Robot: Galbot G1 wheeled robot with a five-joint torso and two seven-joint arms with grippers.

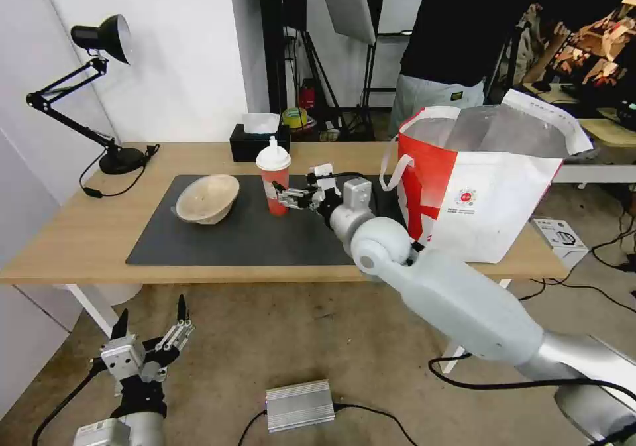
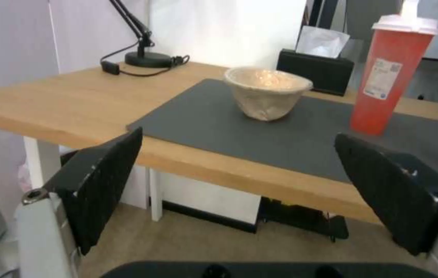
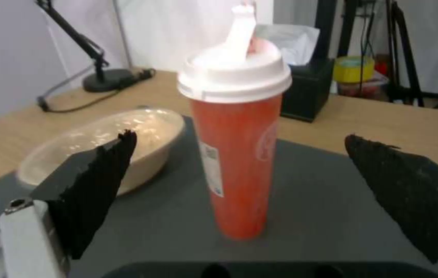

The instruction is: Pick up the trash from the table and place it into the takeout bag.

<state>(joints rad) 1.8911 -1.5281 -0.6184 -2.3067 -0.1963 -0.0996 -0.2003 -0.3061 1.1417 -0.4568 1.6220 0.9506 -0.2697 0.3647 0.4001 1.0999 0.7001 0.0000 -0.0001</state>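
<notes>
Right claw (image 1: 281, 197) agape, outstretched beside upright red cup (image 1: 273, 179).

Red drink cup (image 1: 273, 184) with white lid, beige paper-pulp bowl (image 1: 207, 198), dark grey mat (image 1: 238, 230) on light-wood table (image 1: 86, 234), red-and-white takeout bag (image 1: 483, 181), black tissue box (image 1: 258, 144)
</notes>
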